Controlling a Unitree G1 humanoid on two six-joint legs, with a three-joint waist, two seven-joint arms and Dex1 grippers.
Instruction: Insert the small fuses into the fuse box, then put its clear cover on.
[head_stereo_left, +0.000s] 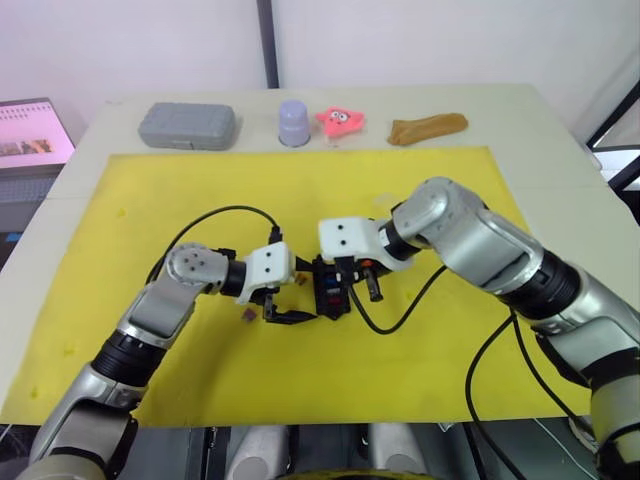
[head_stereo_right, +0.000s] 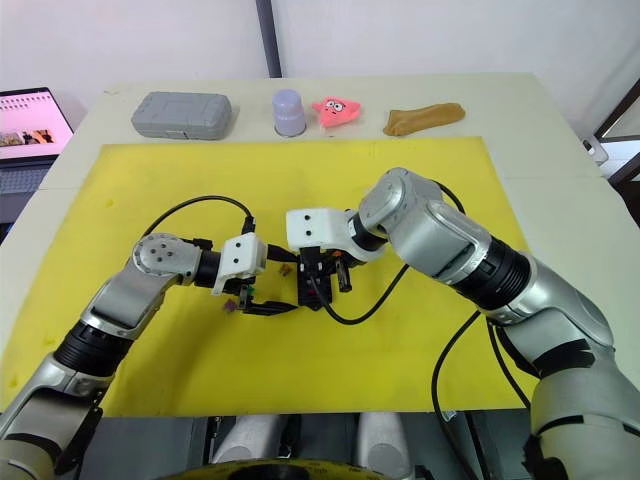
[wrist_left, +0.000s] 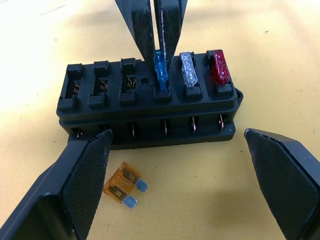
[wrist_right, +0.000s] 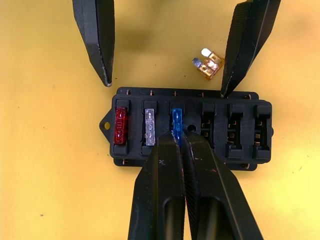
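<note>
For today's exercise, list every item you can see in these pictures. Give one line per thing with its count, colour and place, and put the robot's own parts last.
Black plastic fuse box: one, black, mid yellow mat, between the grippers.
Fuses in the box: three, red, clear grey, blue, in neighbouring slots at one end; three slots empty.
Loose orange blade fuse: one, orange, on the mat beside the box.
Yellow mat: one, covering the table.
Grey rounded case: one, far edge of the table.
Lilac cup: one, upside down beside the case.
Pink star toy: one, next to the cup.
Brown cloth-like item: one, far right.
Laptop: one, off the table's left.
Left gripper: open, flanking the box.
Right gripper: shut on the blue fuse.
</note>
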